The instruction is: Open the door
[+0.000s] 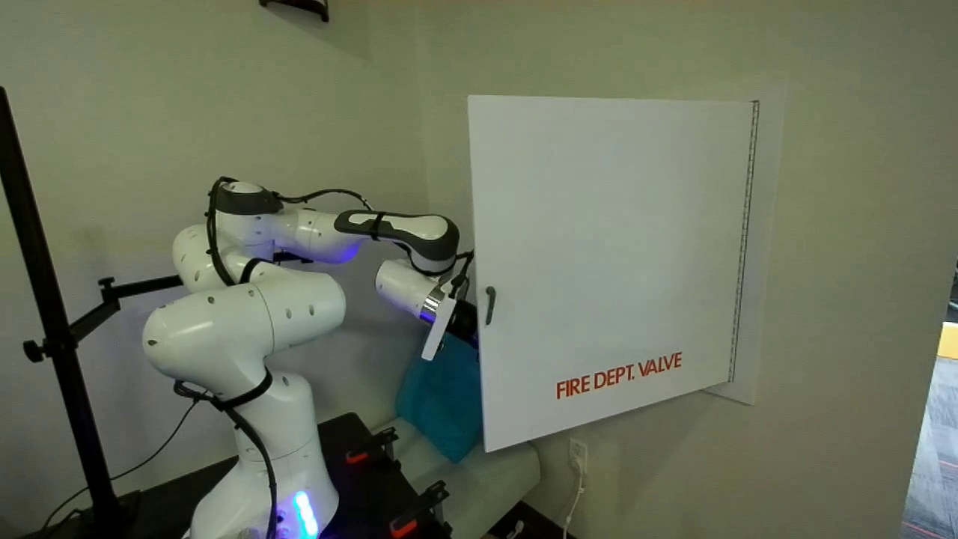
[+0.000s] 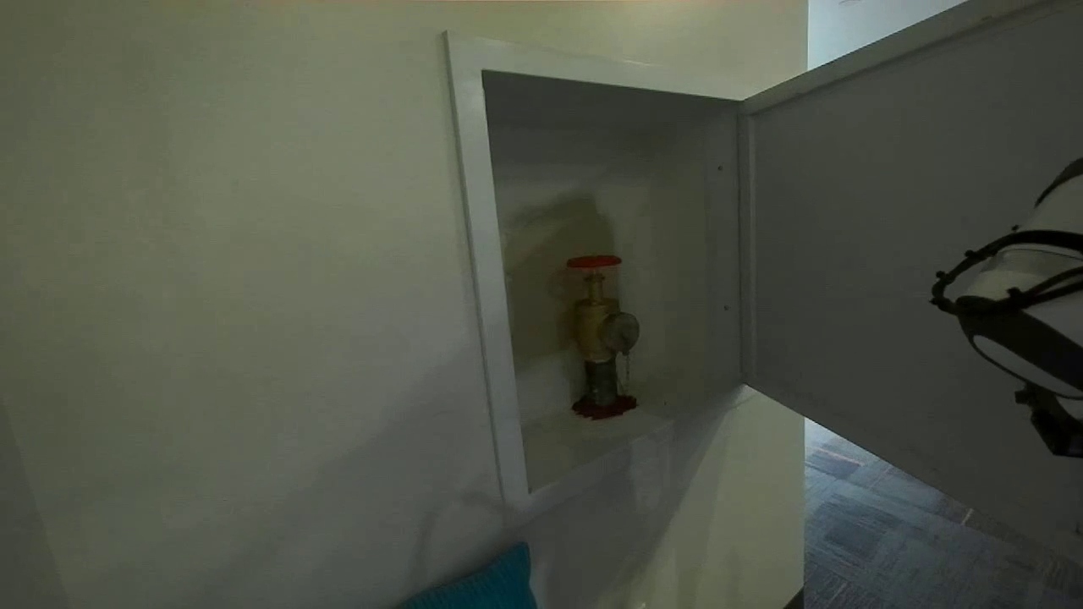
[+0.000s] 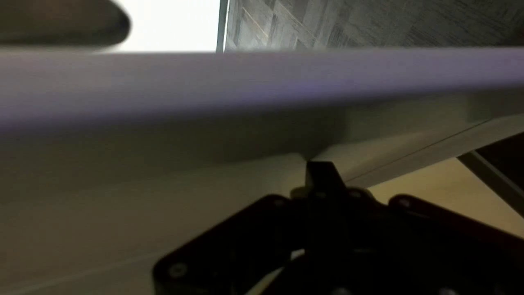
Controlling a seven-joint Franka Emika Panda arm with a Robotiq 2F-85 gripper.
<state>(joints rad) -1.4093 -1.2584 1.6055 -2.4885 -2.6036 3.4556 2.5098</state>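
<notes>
The door [image 1: 614,239] is a large white panel with red "FIRE DEPT. VALVE" lettering and a small dark latch [image 1: 490,305] near its free edge. It stands swung wide out from the wall on its hinge. Its grey inner face [image 2: 880,254] shows in an exterior view, beside the uncovered recess. In the wrist view the door's edge [image 3: 262,80] crosses above the jaws, blurred and close. My gripper [image 3: 321,174] is on the inner side of the door, its fingers together with nothing seen between them. The door hides the fingertips in an exterior view; contact with the panel cannot be told.
The recess's white frame [image 2: 474,254] surrounds a brass valve with a red wheel [image 2: 596,330]. A teal pillow [image 1: 441,397] lies on a pale seat [image 1: 486,479] below the door. A black stand pole [image 1: 56,337] rises behind the arm. An outlet with a cord [image 1: 578,453] is below.
</notes>
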